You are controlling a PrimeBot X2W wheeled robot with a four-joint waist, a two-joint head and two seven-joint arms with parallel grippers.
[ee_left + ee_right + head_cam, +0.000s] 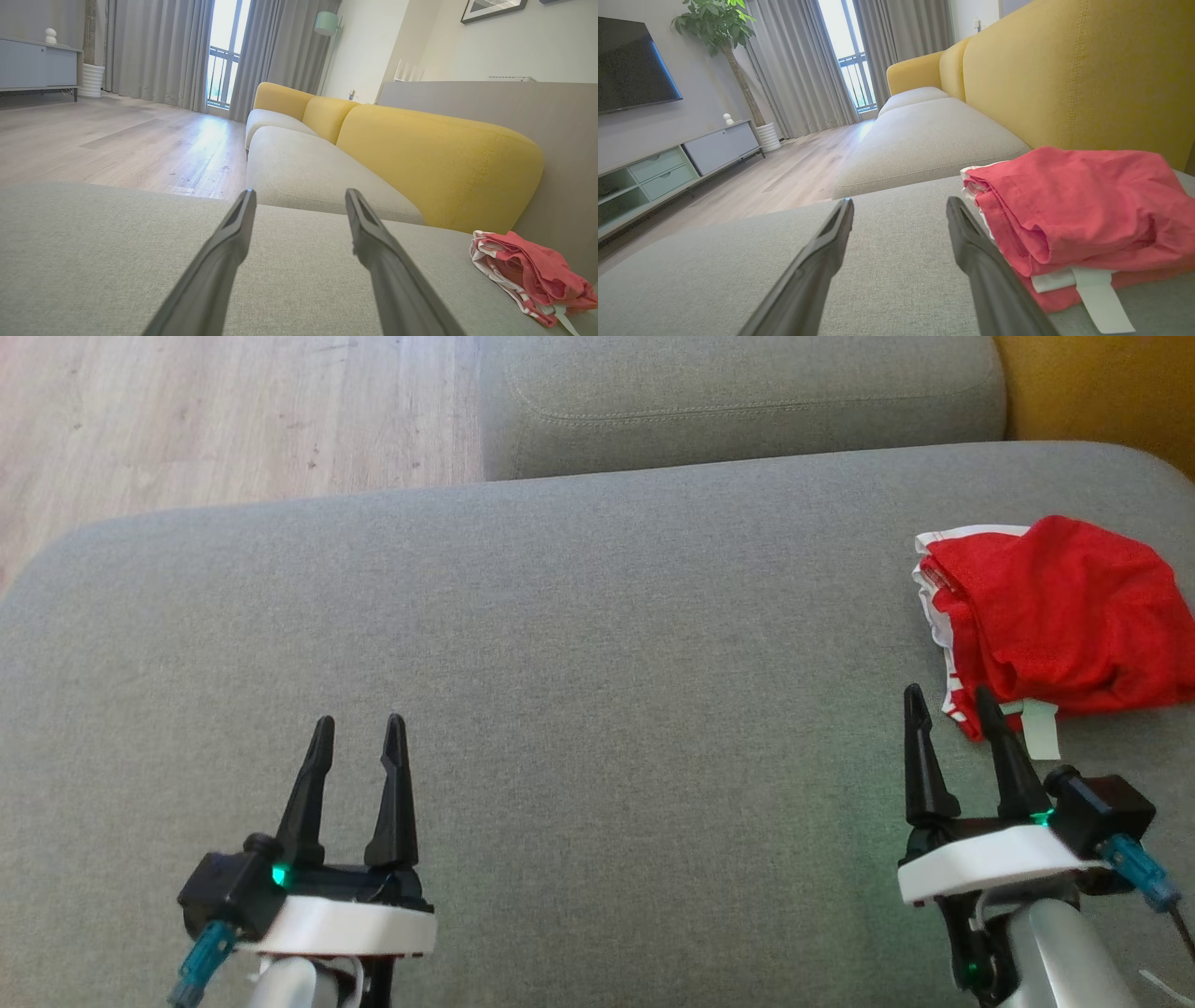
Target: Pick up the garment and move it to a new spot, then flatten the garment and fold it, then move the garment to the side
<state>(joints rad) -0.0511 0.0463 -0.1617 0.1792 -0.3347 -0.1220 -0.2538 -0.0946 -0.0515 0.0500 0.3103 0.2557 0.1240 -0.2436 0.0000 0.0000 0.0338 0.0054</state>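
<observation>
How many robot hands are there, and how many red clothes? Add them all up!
Hands: 2, the left hand and the right hand
Garment: 1
Total: 3

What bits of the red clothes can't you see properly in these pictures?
Head view: the red garment is cut off by the picture's right edge.
Every view: it lies bunched, so its own folds hide what clothing it is.
Right wrist view: a finger of the right gripper covers its near corner; the white tag has print, if any, too small to read.
</observation>
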